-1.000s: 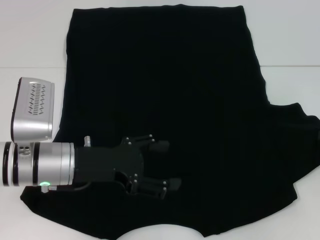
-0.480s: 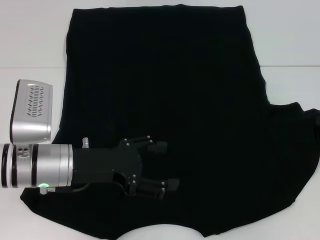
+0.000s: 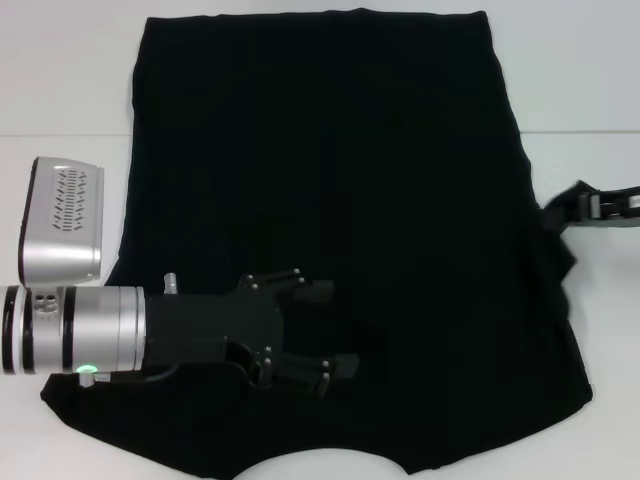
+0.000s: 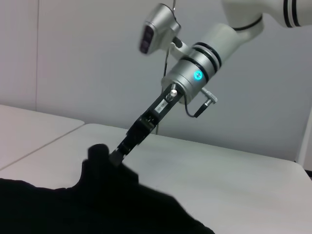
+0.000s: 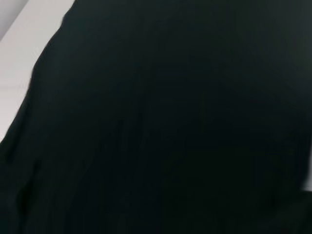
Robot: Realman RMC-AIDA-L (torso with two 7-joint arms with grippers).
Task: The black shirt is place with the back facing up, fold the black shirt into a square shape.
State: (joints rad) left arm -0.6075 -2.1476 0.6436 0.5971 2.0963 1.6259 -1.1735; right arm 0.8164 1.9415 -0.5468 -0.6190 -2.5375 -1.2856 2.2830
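Right pincer (image 3: 578, 205) reaches in from the right edge of the counter (image 3: 60, 80) and is closed on the right sleeve of the black shirt (image 3: 330, 170), pulling that fabric up into a small peak clear of the surface; the left wrist view shows the same pinch, its fingers clamped on a raised hump of cloth (image 4: 105, 161). Left pincer (image 3: 325, 335) lies low over the shirt's near left part, its two black fingers spread apart with nothing between them, close above the cloth. The black shirt is spread flat across most of the white counter, its straight hem toward the far edge and its neckline curve at the near edge. Dark fabric fills most of the right wrist view.
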